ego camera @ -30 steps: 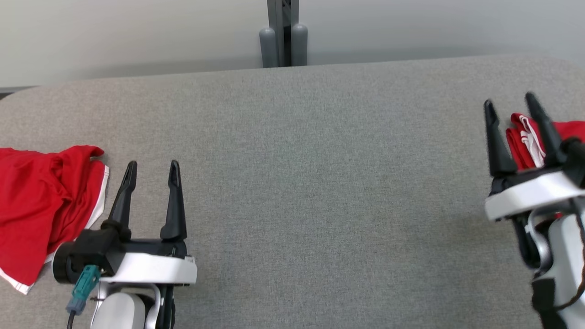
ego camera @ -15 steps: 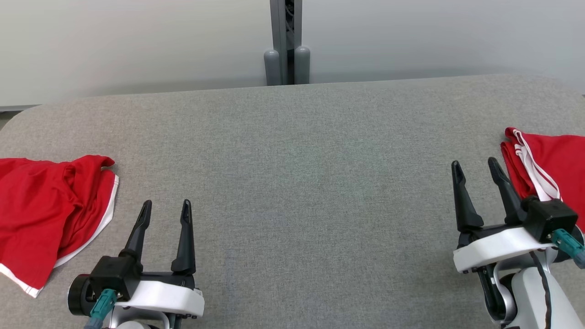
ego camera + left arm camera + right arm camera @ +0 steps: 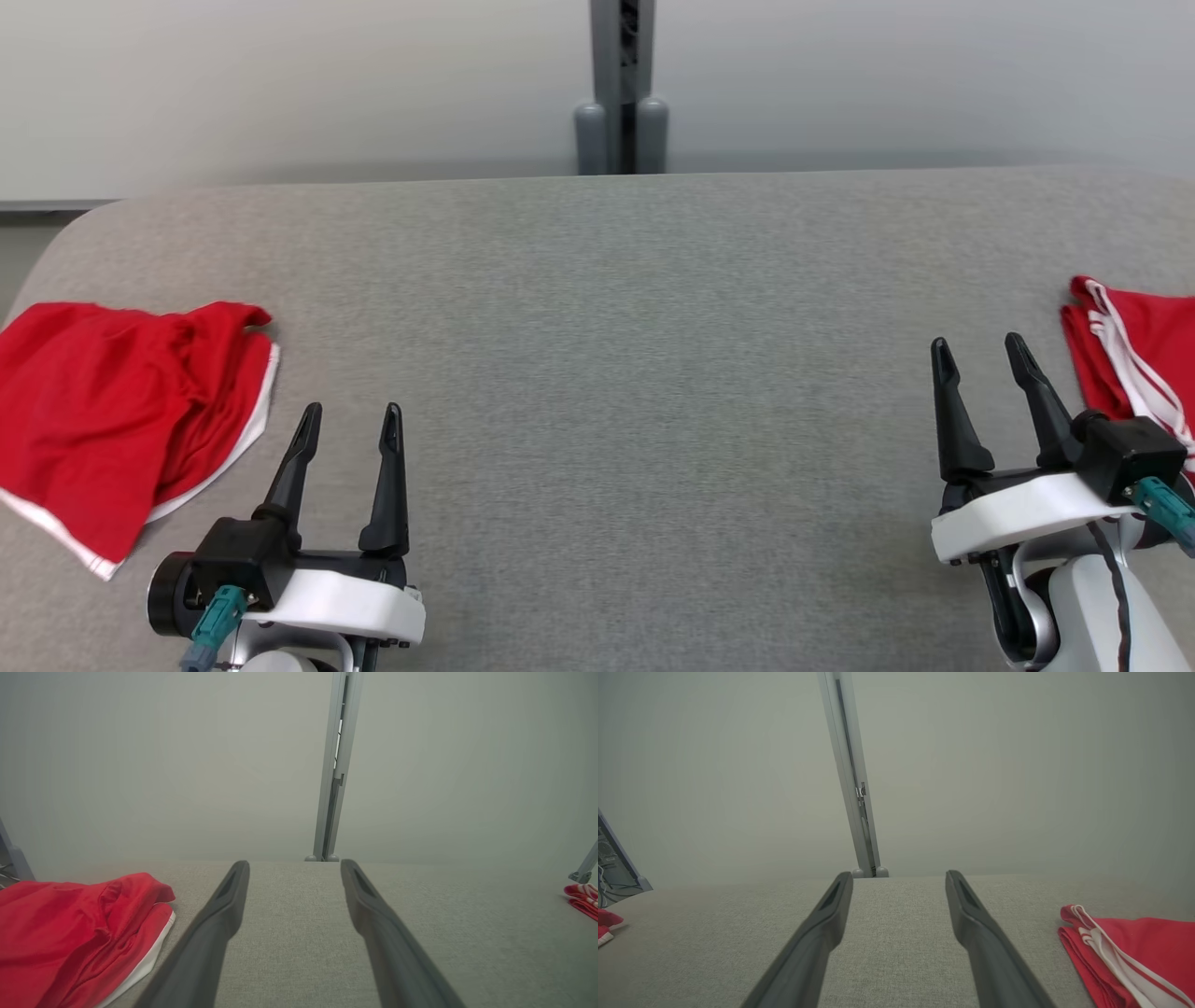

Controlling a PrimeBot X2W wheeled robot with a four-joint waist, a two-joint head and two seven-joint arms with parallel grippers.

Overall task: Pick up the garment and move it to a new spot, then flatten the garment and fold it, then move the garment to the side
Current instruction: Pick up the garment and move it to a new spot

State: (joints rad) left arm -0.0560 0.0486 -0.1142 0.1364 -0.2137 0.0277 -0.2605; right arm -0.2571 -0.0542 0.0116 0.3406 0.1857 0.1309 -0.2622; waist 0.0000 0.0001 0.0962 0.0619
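Garment (image 3: 112,411) lies crumpled left of released left tool (image 3: 353,411); right tool (image 3: 977,341) released too.

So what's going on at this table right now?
Nothing is being handled. The left tool and right tool are both open and empty above the grey table. A crumpled red garment lies beside the left tool; a folded red garment with white stripes lies beside the right one.

I stood in what looked like a robotics lab: a wide table (image 3: 616,308) covered in grey fabric, a bare pale wall (image 3: 280,84), an aluminium post (image 3: 623,84) behind it, a computer tower (image 3: 609,858) trailing loose cables.
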